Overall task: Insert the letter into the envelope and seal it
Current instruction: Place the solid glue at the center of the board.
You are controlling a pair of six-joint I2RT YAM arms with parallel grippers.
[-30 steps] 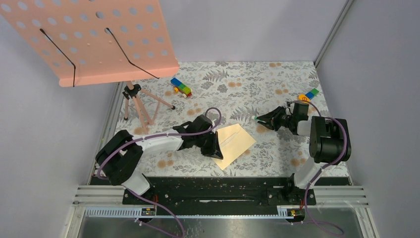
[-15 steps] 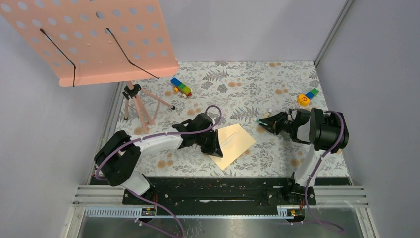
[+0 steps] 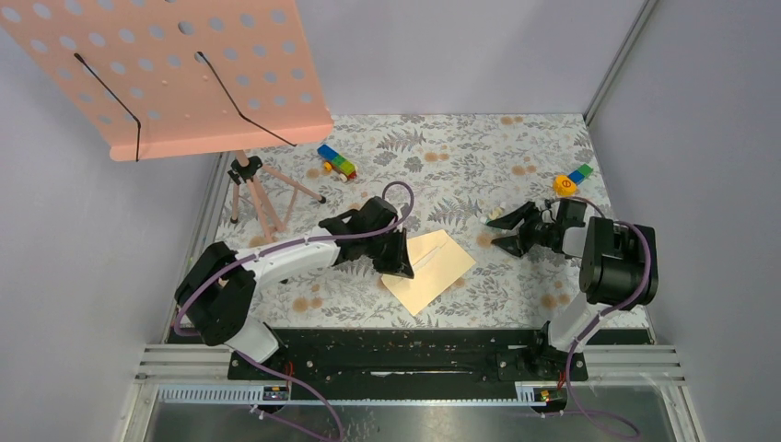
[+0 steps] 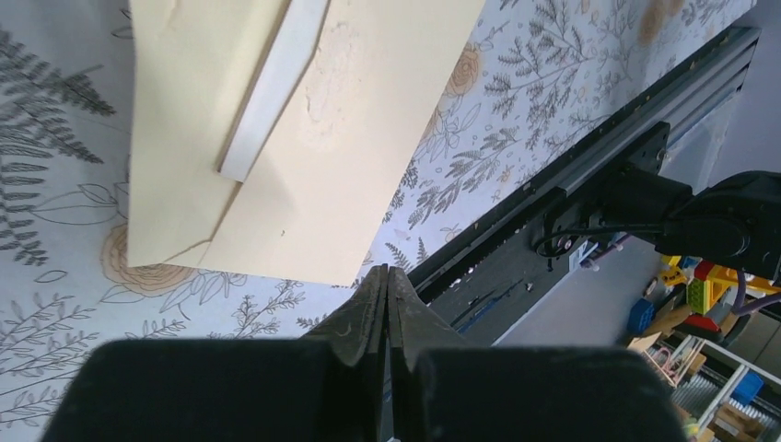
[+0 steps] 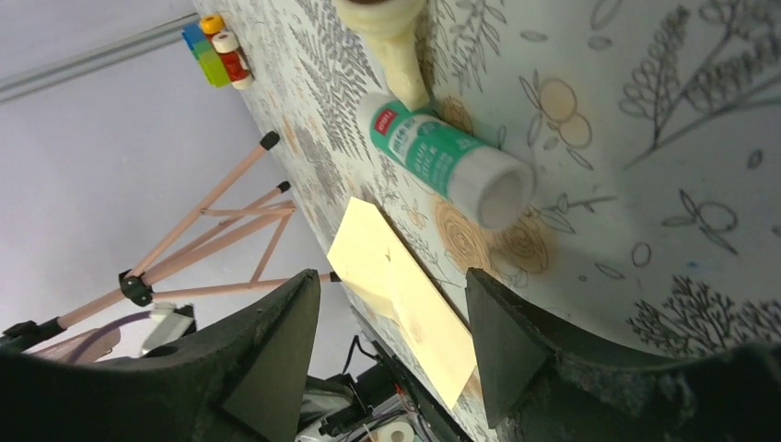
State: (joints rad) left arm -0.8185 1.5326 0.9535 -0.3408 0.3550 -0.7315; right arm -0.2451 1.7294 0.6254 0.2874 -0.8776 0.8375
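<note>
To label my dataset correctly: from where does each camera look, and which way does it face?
Top external: above and behind the arm bases, looking down on the table; both arms, left claw and right claw show.
Left wrist: on the left arm, looking down past its shut claw at the envelope.
Right wrist: on the right arm, looking low across the table past its open claw at a glue stick.
Shared: all three show the envelope.

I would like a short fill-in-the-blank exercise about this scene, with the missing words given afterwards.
The left end effector, by the envelope, is ___.
The right end effector is ___.
The glue stick lies just in front of the ___ end effector.
The pink music stand is on the robot's ___ side.
Missing words: shut, open, right, left.
</note>
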